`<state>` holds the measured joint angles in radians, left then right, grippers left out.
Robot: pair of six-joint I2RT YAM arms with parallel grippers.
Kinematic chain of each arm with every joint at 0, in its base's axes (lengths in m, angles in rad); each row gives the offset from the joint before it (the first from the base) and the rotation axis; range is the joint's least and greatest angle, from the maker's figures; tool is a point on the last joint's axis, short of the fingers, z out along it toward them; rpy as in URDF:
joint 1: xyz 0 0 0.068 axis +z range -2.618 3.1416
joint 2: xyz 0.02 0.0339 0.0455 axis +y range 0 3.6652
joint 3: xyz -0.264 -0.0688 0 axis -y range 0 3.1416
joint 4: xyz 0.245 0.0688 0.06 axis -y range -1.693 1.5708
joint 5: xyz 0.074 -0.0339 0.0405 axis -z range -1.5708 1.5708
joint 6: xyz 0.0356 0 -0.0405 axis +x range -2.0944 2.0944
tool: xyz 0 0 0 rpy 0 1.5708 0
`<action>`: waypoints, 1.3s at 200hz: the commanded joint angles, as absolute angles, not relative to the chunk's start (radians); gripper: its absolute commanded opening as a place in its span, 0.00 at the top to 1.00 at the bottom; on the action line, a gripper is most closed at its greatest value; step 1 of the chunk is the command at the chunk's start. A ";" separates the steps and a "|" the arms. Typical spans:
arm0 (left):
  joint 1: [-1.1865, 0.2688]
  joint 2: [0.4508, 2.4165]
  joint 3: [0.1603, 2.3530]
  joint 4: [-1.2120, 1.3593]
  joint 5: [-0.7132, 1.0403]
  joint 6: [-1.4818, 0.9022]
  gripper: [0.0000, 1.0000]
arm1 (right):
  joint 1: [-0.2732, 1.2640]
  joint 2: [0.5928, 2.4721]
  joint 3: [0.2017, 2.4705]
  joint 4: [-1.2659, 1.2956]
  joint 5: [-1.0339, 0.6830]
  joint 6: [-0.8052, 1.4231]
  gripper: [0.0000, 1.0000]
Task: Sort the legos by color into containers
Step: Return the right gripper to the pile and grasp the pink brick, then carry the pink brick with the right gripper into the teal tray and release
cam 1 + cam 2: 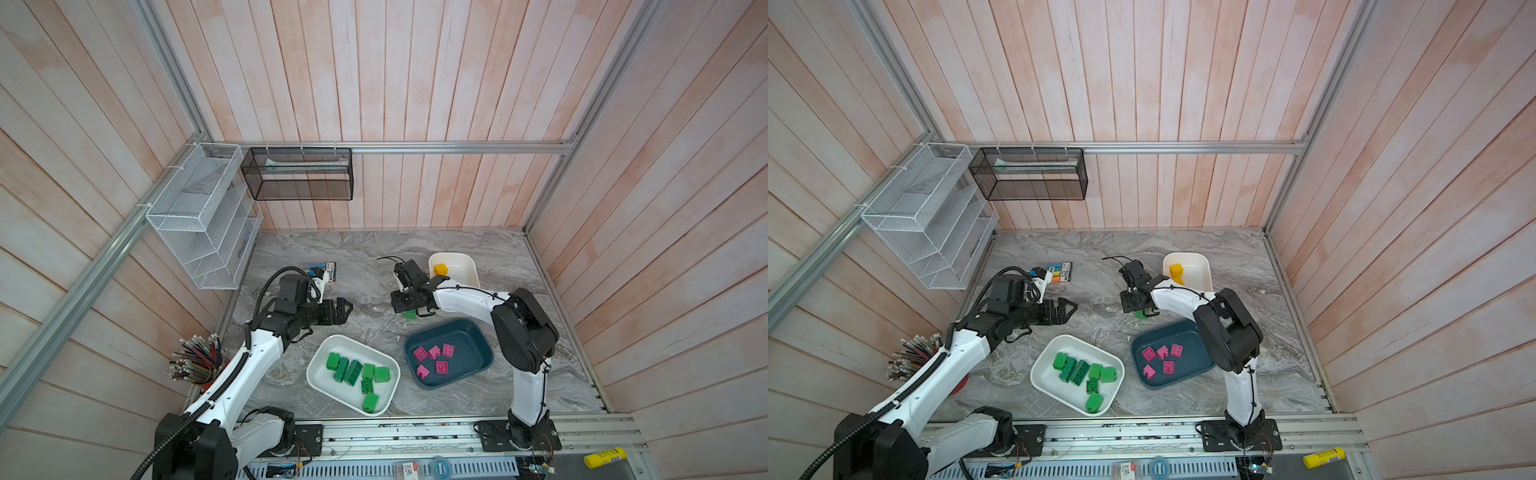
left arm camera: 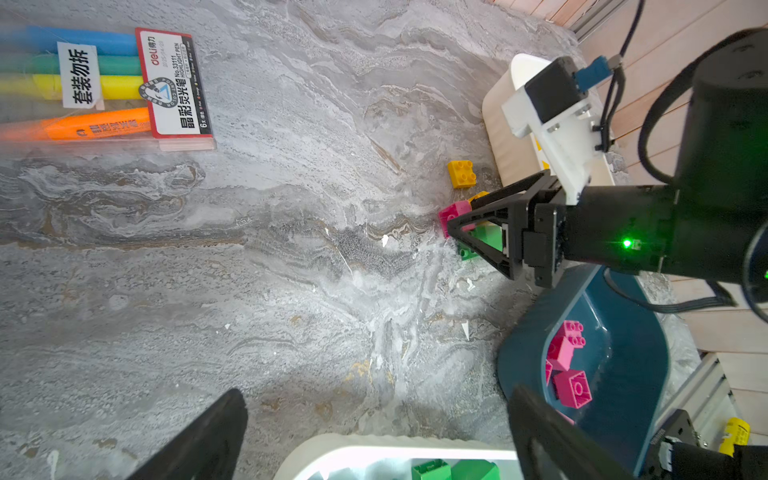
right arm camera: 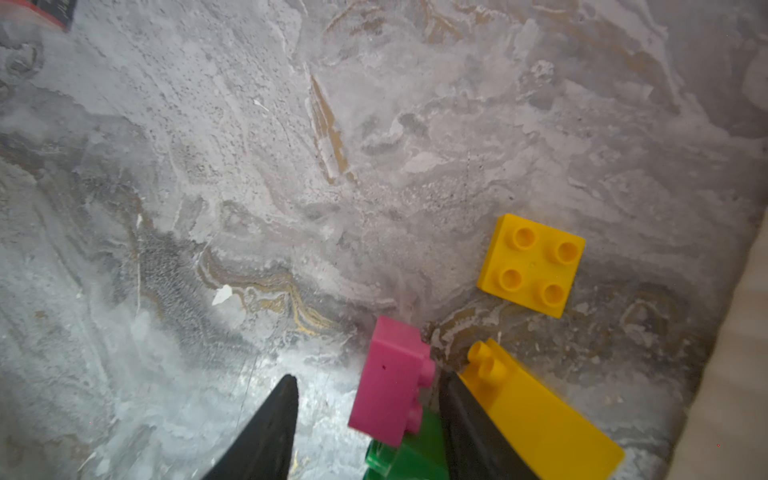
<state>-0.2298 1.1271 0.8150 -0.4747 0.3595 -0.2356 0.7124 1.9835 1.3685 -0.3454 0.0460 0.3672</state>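
Right tool (image 3: 368, 376) straddles pink lego (image 3: 390, 382), jaws part spread, unclamped; left tool (image 1: 347, 312) spread wide above table (image 1: 365, 257).

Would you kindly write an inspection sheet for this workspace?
Surface: grey marble tabletop.
Job's things: green bricks in near white tub; pink bricks in teal tub; yellow brick in far white tub; loose pink brick, loose green brick, square yellow brick, long yellow brick on tabletop.
Clutter: highlighter pack, cup of pencils.
Hands: left hand open above tabletop; right hand open astride loose pink brick.
Cables: black hose looped on left arm.
Surroundings: plank walls, white wire basket, black wire basket.
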 commanded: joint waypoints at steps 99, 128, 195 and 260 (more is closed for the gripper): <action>-0.226 1.110 0.795 -0.477 0.369 -0.216 0.00 | 0.718 2.065 1.440 -0.395 0.084 0.368 0.71; -0.226 1.114 0.798 -0.470 0.380 -0.218 0.00 | 0.726 2.009 1.443 -0.394 0.082 0.359 0.77; -0.227 1.117 0.824 -0.456 0.455 -0.237 0.00 | 0.800 1.719 1.352 -0.509 0.071 0.325 0.78; -0.237 1.094 0.803 -0.410 0.562 -0.271 0.00 | 0.884 1.354 1.068 -0.685 -0.019 0.505 0.79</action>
<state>-0.2302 1.1072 0.8093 -0.4633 0.4873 -0.2520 0.8703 1.4384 1.1530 -0.5404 0.0010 0.3965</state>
